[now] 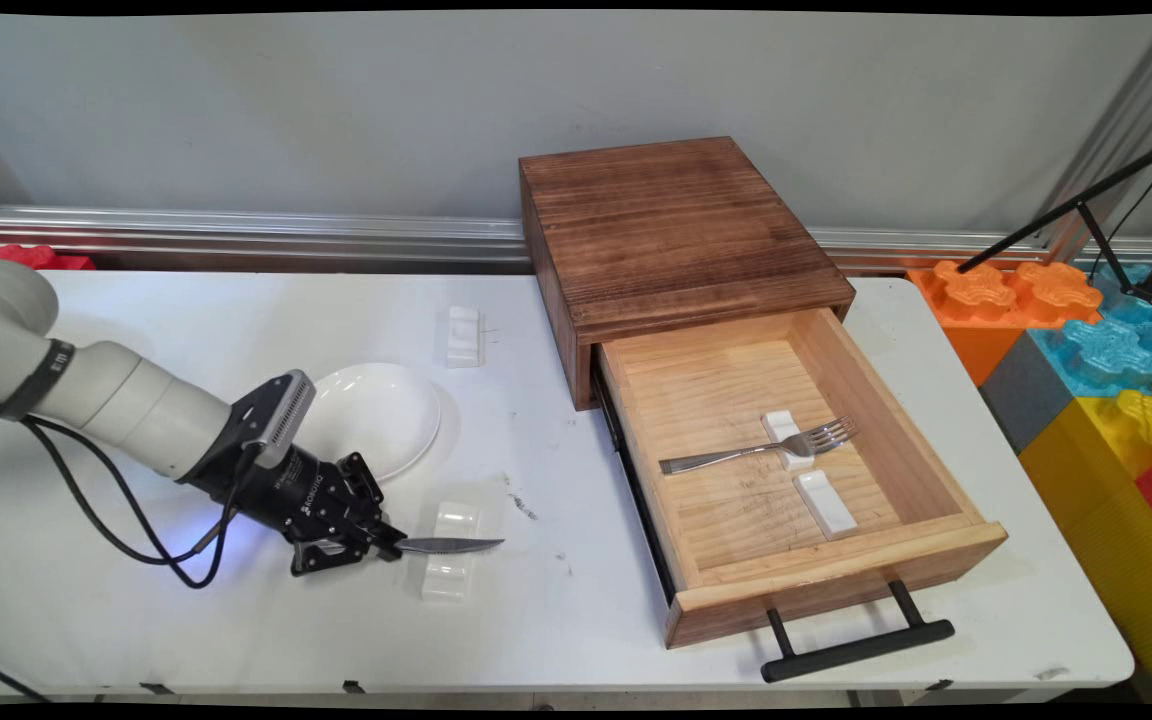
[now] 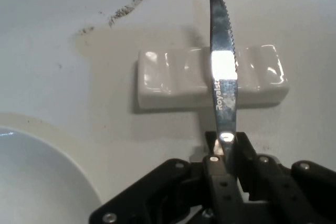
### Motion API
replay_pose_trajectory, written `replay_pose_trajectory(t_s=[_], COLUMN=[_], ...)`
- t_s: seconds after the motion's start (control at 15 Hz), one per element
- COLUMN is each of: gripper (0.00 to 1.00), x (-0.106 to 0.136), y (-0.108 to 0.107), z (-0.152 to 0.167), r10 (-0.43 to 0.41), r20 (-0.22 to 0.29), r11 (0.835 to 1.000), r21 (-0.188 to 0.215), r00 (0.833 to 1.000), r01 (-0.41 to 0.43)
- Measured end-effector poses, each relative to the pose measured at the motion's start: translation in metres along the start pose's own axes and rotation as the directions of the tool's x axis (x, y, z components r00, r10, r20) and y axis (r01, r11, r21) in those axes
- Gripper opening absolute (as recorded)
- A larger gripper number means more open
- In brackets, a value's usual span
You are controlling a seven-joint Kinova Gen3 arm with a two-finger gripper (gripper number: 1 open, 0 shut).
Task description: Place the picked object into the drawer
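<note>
My gripper (image 1: 381, 545) is low over the table's front left, shut on the handle of a steel knife (image 1: 451, 545). The serrated blade points right and lies across a small white cutlery rest (image 1: 449, 550). In the hand view the knife (image 2: 221, 72) rises from between my shut fingers (image 2: 223, 153) and crosses the ridged white rest (image 2: 173, 80). A white plate (image 1: 376, 415) lies just behind the gripper, its rim showing at the hand view's lower left (image 2: 37, 182).
A wooden drawer box (image 1: 666, 240) stands at the back right, its drawer (image 1: 926, 450) pulled open with a black handle (image 1: 856, 645). Inside lie a fork (image 1: 756, 447) on a white rest and a second white rest (image 1: 824, 503). Another white rest (image 1: 463, 335) sits behind the plate.
</note>
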Motion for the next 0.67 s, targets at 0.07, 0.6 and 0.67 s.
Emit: replay_pose_trajectory(t_s=[0.07, 0.6, 0.67], gripper=[0.00, 0.00, 0.00], x=[0.002, 0.029, 0.036], y=[0.000, -0.005, -0.005], z=[-0.002, -0.025, -0.030], r10=[-0.002, -0.017, -0.021], r20=[-0.001, -0.005, -0.006], r11=[1.000, 1.000, 1.000], r21=[-0.001, 0.004, 0.007], r00=[1.000, 1.000, 1.000], r01=[0.002, 0.017, 0.021])
